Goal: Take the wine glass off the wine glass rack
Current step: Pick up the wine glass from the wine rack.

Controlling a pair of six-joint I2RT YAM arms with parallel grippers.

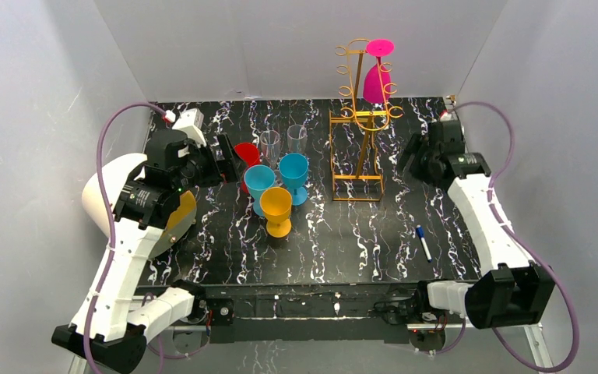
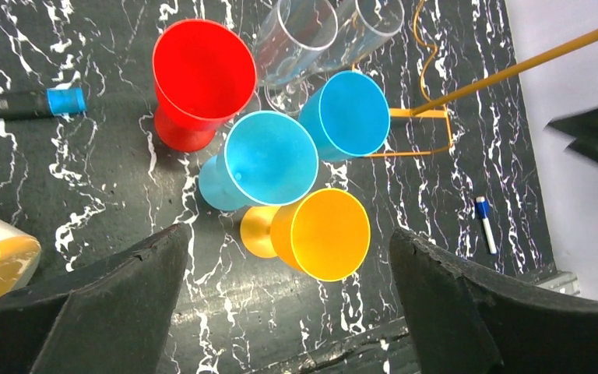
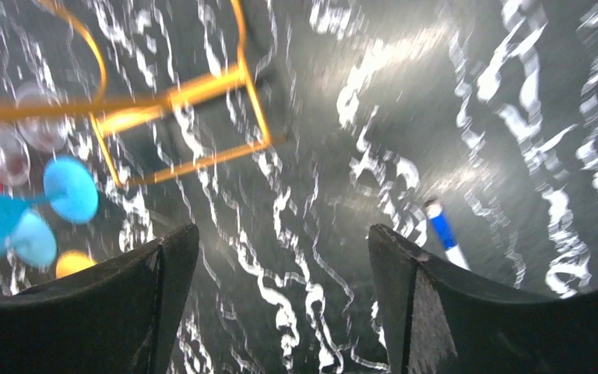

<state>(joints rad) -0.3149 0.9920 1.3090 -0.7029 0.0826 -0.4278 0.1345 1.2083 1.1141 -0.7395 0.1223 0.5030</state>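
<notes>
- So, starting far left: the left end effector (image 1: 222, 158) hangs over the left side of the black marbled counter (image 1: 342, 249). Its fingers are spread wide and it's got nothing in its grip. Its wrist cam looks at a slant at the cups.
- Just right of it a red cup (image 1: 247, 153) stands upright, close to those fingers.
- Next up, two clear glasses (image 1: 270, 144) stand side by side at the back, with two blue cups (image 1: 259, 183) in front of them and an orange cup (image 1: 276, 209) nearest the arms. They're all bunched tight, and I can't tell if any of them actually touch.
- Right of centre is the wine glass rack (image 1: 358, 148), made of gold wire. Its rectangular base sits flat on the counter, near the right-hand blue cup.
- The wine glass (image 1: 372, 84) is pink. It hangs upside down from a hook at the top of the rack, foot up and bowl down. Nothing is holding it.
- The right end effector (image 1: 419, 160) sits to the right of the rack, lower than the glass and clear of the wire. It's wide open too and empty. Its wrist cam is pretty blurry.
- A blue-capped marker (image 1: 423, 242) lies on the counter at near right.
</notes>
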